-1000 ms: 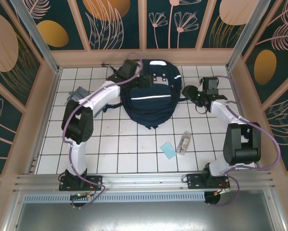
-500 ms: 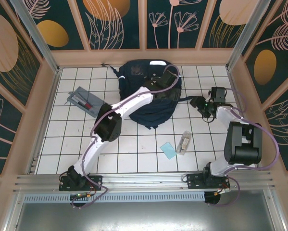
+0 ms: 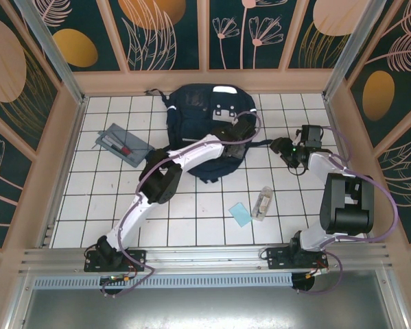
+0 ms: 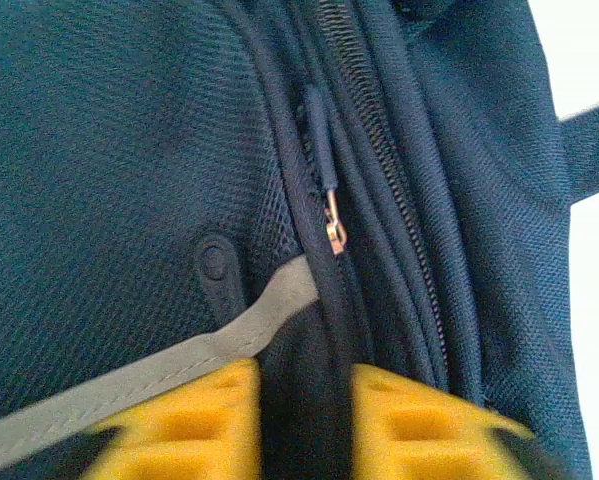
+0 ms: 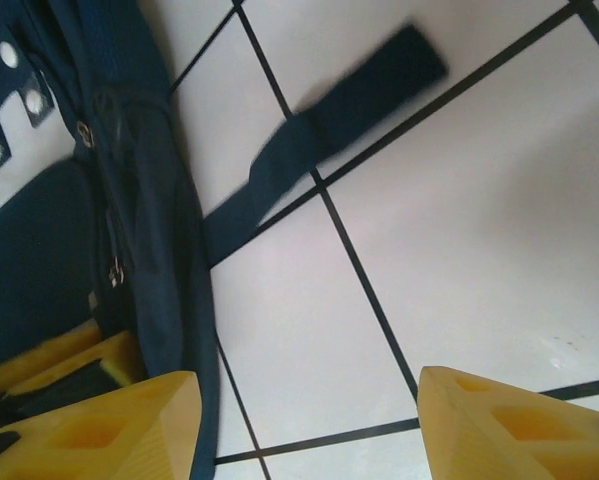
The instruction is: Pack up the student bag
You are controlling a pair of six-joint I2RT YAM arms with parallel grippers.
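Observation:
The student bag [image 3: 198,110], a navy backpack with white reflective stripes, lies flat at the back middle of the tiled table. My left gripper [image 3: 240,133] reaches across to the bag's right edge. In the left wrist view it [image 4: 304,420] is closing on a fold of the bag's fabric just below a zipper pull [image 4: 334,236], with a grey reflective stripe [image 4: 169,365] at its left finger. My right gripper [image 3: 283,147] hovers open over bare tile [image 5: 309,300] just right of the bag [image 5: 154,200], beside a loose dark strap [image 5: 319,130], holding nothing.
A flat grey pouch [image 3: 123,145] with pens lies at the left. A light-blue card [image 3: 240,214] and a clear plastic item [image 3: 263,203] lie on the tiles in front of the right arm. Wooden walls [image 3: 205,81] ring the table.
My left arm swung from the bag's middle down to its right edge, and its jaws are closing on the fabric. The right gripper drew back slightly to the right.

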